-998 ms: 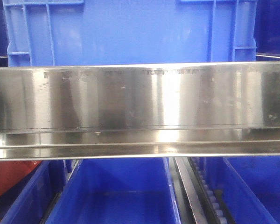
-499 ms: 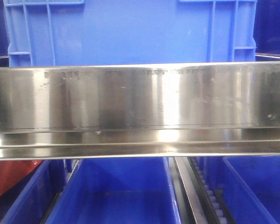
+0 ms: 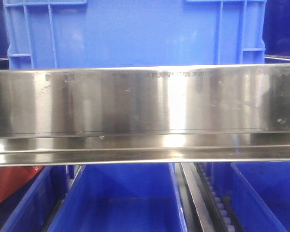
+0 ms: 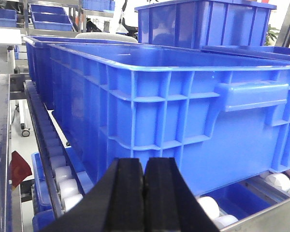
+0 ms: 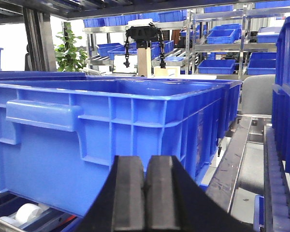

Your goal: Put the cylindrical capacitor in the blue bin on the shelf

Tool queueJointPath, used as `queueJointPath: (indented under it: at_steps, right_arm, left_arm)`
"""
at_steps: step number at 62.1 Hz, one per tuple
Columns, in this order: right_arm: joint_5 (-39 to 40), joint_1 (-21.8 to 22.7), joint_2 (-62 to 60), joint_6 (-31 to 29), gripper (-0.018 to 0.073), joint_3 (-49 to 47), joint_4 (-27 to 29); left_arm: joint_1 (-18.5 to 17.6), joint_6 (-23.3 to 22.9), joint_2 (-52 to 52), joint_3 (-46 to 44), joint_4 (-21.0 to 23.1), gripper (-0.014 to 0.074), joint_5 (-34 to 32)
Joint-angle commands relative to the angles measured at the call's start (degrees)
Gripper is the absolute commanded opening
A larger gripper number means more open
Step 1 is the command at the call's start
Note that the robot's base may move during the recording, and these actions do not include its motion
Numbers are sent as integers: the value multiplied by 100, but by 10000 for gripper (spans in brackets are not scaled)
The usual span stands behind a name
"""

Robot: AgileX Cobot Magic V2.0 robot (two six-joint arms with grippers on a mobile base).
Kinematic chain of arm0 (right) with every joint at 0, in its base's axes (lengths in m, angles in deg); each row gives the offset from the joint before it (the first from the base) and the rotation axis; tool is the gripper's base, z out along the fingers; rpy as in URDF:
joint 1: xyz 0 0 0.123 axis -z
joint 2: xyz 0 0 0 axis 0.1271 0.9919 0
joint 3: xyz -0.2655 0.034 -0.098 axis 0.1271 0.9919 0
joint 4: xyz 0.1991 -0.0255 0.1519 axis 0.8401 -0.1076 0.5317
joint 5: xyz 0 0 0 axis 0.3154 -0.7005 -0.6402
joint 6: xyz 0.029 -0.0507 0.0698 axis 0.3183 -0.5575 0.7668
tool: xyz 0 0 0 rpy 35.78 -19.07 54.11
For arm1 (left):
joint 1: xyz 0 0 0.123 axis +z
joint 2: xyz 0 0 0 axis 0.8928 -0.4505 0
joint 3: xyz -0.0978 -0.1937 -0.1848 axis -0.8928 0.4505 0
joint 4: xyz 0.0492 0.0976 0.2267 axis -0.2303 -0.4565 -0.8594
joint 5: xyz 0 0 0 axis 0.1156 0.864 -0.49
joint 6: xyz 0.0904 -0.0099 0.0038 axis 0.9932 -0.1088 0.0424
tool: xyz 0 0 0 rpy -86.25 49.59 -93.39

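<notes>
A: Start closest in. What are the two hands doing?

B: The left hand (image 4: pixel 144 193) is clenched, its black pads pressed flat together with nothing between them. The right hand (image 5: pixel 146 193) is the same: pads touching, nothing held.

A: And just past them?

B: Each wrist view faces the ribbed end wall of a large blue bin (image 4: pixel 183 111) sitting on white rollers (image 4: pixel 63 181). From the right wrist, the bin's wall (image 5: pixel 111 135) fills the lower left, with one white roller (image 5: pixel 26 212) under its corner. The bin's inside can be seen only in part from either wrist.

A: The front view?

B: The shelf's shiny, scuffed steel rail (image 3: pixel 145 113) runs straight across the middle. A blue crate (image 3: pixel 135 34) stands behind and above it. Below the rail lie an open blue bin (image 3: pixel 125 203), a roller track (image 3: pixel 217 203) to its right, and something red (image 3: pixel 9 186) at the far left.

A: Where is the cylindrical capacitor?

B: It shows in none of the views, so I cannot say where it lies.

A: Farther back?

B: Behind the right-side bin, more racks carry small blue bins (image 5: pixel 217 65), and a green plant (image 5: pixel 70 55) stands at the left.
</notes>
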Motion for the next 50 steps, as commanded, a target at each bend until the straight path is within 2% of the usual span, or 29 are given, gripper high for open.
queueJointPath:
  at_steps: [1, 5, 10, 15, 23, 33, 40, 50]
  right_arm:
    - [206, 11, -29, -33, -165, 0, -26]
    - [217, 11, -29, -33, -165, 15, -26]
    - [325, 229, -121, -33, -165, 199, -26]
    - [429, 610, -333, -33, -165, 470, -26]
    - [402, 1453, -907, -33, -165, 1106, -26]
    - [367, 2183, -1569, -33, -165, 1589, -26]
    - [84, 2399, -1998, -33, -165, 1782, -26]
    - [-314, 2421, -1998, -33, -165, 1783, -102]
  left_arm:
    - [-15, 0, 33, 7, 40, -111, -105]
    - [-15, 0, 33, 7, 40, -111, -105]
    - [-15, 0, 33, 7, 40, -111, -105]
    - [-15, 0, 33, 7, 40, -111, -105]
    - [-15, 0, 33, 7, 40, -111, -105]
    - [-15, 0, 33, 7, 40, -111, -105]
    - [-15, 0, 33, 7, 40, -111, -105]
    - [-15, 0, 33, 7, 40, -111, -105]
